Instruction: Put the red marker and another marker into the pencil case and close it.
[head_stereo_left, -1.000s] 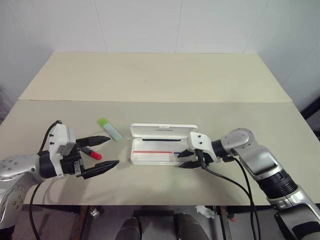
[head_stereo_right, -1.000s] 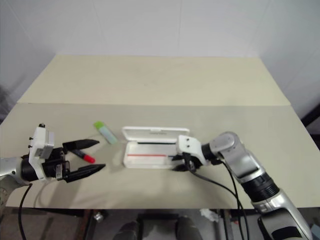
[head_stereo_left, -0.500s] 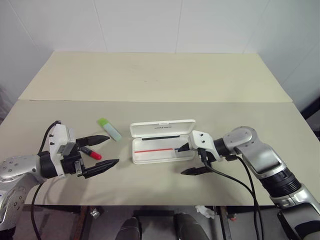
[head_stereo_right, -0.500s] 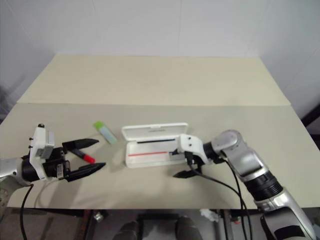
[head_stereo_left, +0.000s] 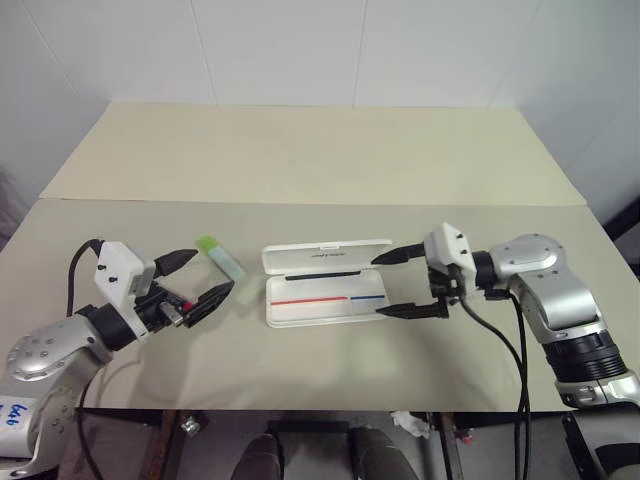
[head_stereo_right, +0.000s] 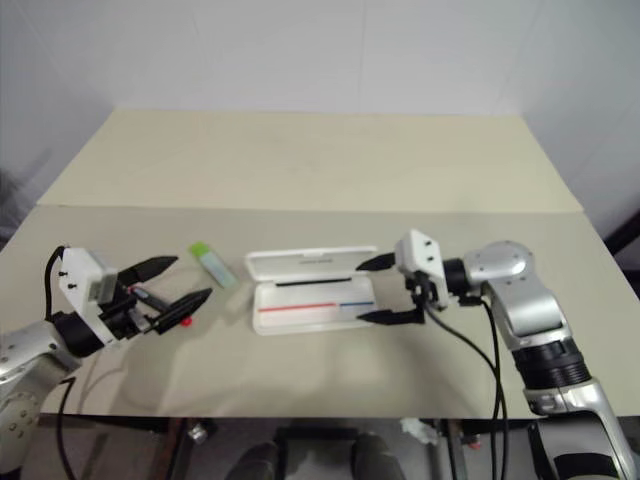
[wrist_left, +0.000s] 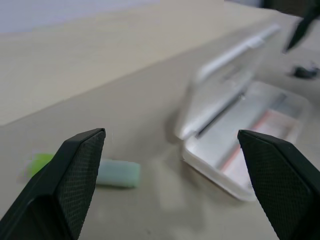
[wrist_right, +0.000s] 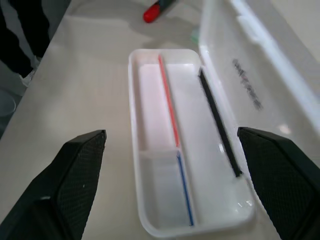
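The pencil case (head_stereo_left: 325, 300) lies open on the table's near middle, its lid (head_stereo_left: 325, 258) folded back and red and blue stripes showing in the tray (wrist_right: 172, 175). The red marker (head_stereo_right: 183, 321) lies left of the case, on the table beneath my left gripper (head_stereo_left: 214, 270), which hovers open over it without touching it. The other marker, a pale green highlighter (head_stereo_left: 220, 258), lies just beyond that gripper's fingers (wrist_left: 75, 180). My right gripper (head_stereo_left: 376, 287) hangs open at the case's right end, holding nothing.
The tan table (head_stereo_left: 300, 160) runs back to a white wall, with a seam (head_stereo_left: 300, 203) across it behind the case. Cables (head_stereo_left: 500, 350) trail from the right wrist over the table's near edge.
My right gripper has opened wide, risen and drawn back to the right off the case, uncovering the blue stripe. My left gripper has turned a little, still over the red marker.
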